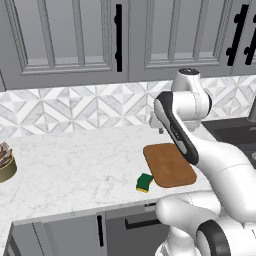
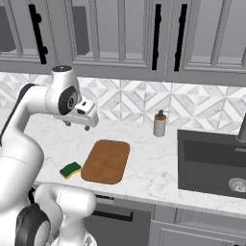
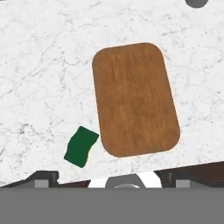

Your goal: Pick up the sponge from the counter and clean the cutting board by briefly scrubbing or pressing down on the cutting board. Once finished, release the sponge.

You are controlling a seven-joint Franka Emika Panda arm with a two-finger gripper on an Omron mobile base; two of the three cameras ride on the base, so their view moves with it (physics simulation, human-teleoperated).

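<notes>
The sponge (image 1: 144, 182) (image 2: 70, 169) (image 3: 81, 146), dark green on top with a yellow layer beneath, lies on the white marble counter (image 1: 75, 165) (image 2: 153, 168) (image 3: 43, 65) near its front edge. It sits just left of the brown wooden cutting board (image 1: 169, 165) (image 2: 106, 161) (image 3: 134, 98), which lies flat. My gripper (image 2: 78, 126) (image 3: 113, 181) hangs well above the counter, behind the sponge and the board's left side, pointing down. Its jaws stand wide apart with nothing between them.
A soap dispenser (image 2: 159, 124) (image 3: 197, 2) stands by the backsplash behind the board. A dark sink (image 2: 216, 163) (image 1: 235, 135) lies to the right. A potted plant sits at the counter's far left. Grey wall cabinets hang above.
</notes>
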